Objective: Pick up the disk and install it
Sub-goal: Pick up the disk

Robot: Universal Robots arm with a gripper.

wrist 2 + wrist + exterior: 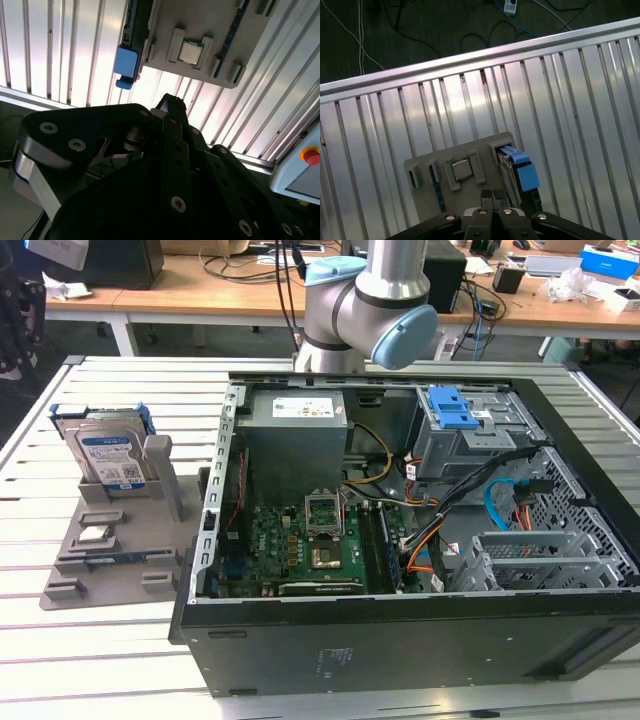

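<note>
Fingertips (486,195) of the gripper (492,196) sit pressed together in the first wrist view, dark and blunt, with nothing caught between them. In the second wrist view the gripper (170,104) shows as a black linkage that narrows to the same closed tip. It hangs in the air over a grey plastic holder (422,167), apart from everything on it.

Just beyond the tip in both wrist views lies a small square silver chip (461,170), seated flat in a pocket of the holder (200,20). Beside the chip (190,51) stands the disk (511,172), seen edge-on, with the bright blue bracket (526,174) wrapped round its end. The same blue bracket (126,62) juts past the holder's edge in the second wrist view.

In the exterior view the disk (108,455) stands upright on its edge in a slot at the far end of the holder (120,540), at the exterior view's left. It is a flat silver rectangle with a white-and-blue label facing the camera and blue plastic along its top and sides. The chip (93,534) lies nearer on the holder.

The holder rests on a slatted metal table (100,660). To the exterior view's right lies an open computer case (400,640) with a green motherboard (300,540) and a blue latch plate (455,408) on a grey cage. The arm (370,300) rises at the far side
</note>
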